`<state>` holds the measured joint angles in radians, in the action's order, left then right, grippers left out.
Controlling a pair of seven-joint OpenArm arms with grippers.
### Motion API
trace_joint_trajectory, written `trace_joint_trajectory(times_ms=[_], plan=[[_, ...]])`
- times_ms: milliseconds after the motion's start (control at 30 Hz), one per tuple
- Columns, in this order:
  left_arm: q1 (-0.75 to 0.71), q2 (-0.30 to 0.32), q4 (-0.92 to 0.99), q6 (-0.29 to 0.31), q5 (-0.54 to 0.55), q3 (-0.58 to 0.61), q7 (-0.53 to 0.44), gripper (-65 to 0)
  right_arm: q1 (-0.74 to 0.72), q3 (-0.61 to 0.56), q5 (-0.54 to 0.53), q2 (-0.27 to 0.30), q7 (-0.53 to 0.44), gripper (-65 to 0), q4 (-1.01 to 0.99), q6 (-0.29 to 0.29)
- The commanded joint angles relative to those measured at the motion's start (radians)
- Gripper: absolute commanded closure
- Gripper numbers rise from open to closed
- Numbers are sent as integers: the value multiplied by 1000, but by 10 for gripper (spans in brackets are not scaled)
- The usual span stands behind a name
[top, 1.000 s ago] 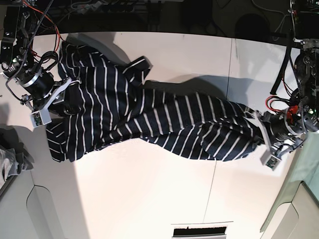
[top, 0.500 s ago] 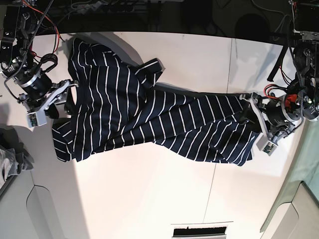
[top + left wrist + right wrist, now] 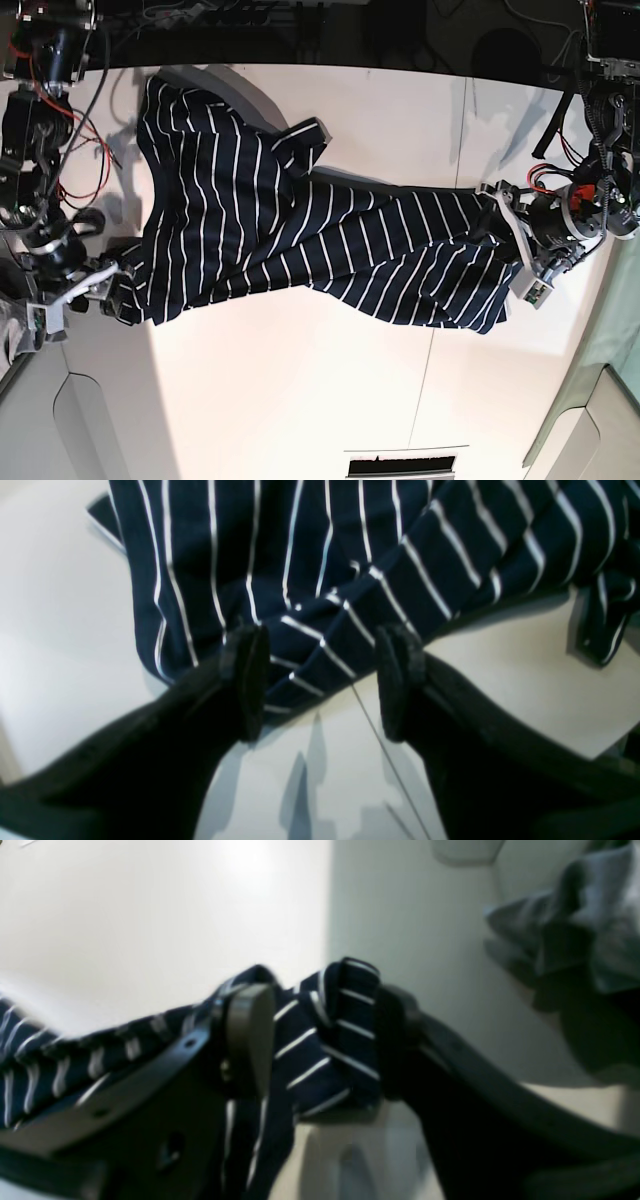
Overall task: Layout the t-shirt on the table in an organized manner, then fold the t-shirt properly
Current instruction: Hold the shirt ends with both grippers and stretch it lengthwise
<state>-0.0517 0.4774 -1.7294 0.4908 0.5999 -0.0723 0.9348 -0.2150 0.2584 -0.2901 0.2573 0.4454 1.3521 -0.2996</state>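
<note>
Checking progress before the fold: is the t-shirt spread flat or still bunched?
Still bunched. The t-shirt lies stretched across the table, but twisted and narrowed in the middle, with creases.

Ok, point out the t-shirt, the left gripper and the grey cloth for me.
t-shirt (image 3: pixel 260 220): base view, middle of the striped body.
left gripper (image 3: pixel 320 680): left wrist view, gap between its open fingertips, over the shirt's edge.
grey cloth (image 3: pixel 575 925): right wrist view, crumpled folds at upper right.

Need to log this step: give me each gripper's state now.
Left gripper: open, straddling the t-shirt hem.
Right gripper: open, shirt fabric bunched between the jaws.
</note>
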Motion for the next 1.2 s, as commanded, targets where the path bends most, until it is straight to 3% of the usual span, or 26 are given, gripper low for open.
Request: trace_joint_trajectory(times_ms=[0, 233, 433, 667, 1033, 1167], plan=[[15, 13, -17, 4, 10, -7, -22, -356, -55, -8, -6, 10, -27, -317, -31, -11], [15, 13, -16, 4, 10, -7, -41, -356, -161, -116, -36, 5, -45, -317, -273, -76], [-6, 13, 4, 16, 0, -7, -72, -356, -154, -177, -38, 2, -90, -316, -341, -70], [-23, 13, 100, 18, -127, -7, -201, -356, -153, -177, -24, -21, -90, -314, -360, -71], [-21, 10, 243, 19, -224, -7, -263, -356, -153, -177, -24, -26, -90, -314, -360, -71], [-21, 1, 293, 104, -224, -6, -278, -355, -153, -177, -24, -25, -90, -314, -360, -71]])
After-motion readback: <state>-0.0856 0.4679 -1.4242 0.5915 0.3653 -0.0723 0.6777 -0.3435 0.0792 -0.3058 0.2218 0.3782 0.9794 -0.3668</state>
